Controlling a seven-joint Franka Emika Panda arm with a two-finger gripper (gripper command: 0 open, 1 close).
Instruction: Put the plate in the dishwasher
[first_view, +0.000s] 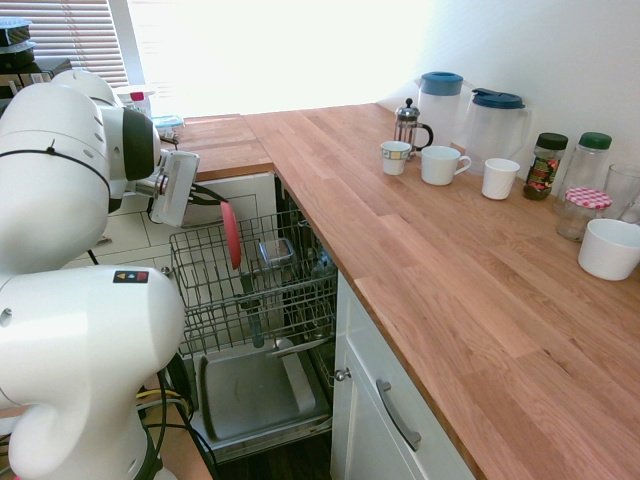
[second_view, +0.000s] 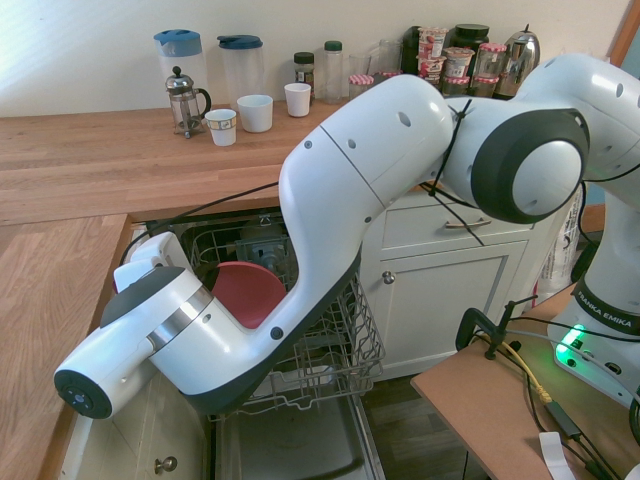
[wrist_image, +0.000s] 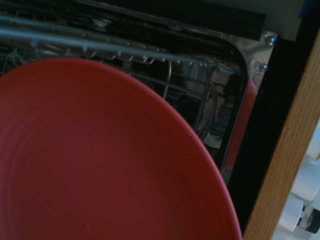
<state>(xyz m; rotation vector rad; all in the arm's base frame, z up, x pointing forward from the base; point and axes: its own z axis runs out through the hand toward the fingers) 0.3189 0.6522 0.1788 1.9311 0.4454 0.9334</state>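
Pincer (first_view: 212, 200) gripping plate (first_view: 231, 235) by top edge; plate hanging on edge, upright, partly inside dishwasher (first_view: 200, 330) rack (first_view: 255, 285), slots directly below.

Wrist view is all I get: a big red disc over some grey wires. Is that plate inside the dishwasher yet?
Observer: Partly. The plate stands on edge with its lower part inside the pulled-out wire rack, and the jaws are shut on it. I cannot tell whether it rests on the wires.
Operator: Is anything open below that rack?
Observer: Yes. The door is folded down flat underneath it.
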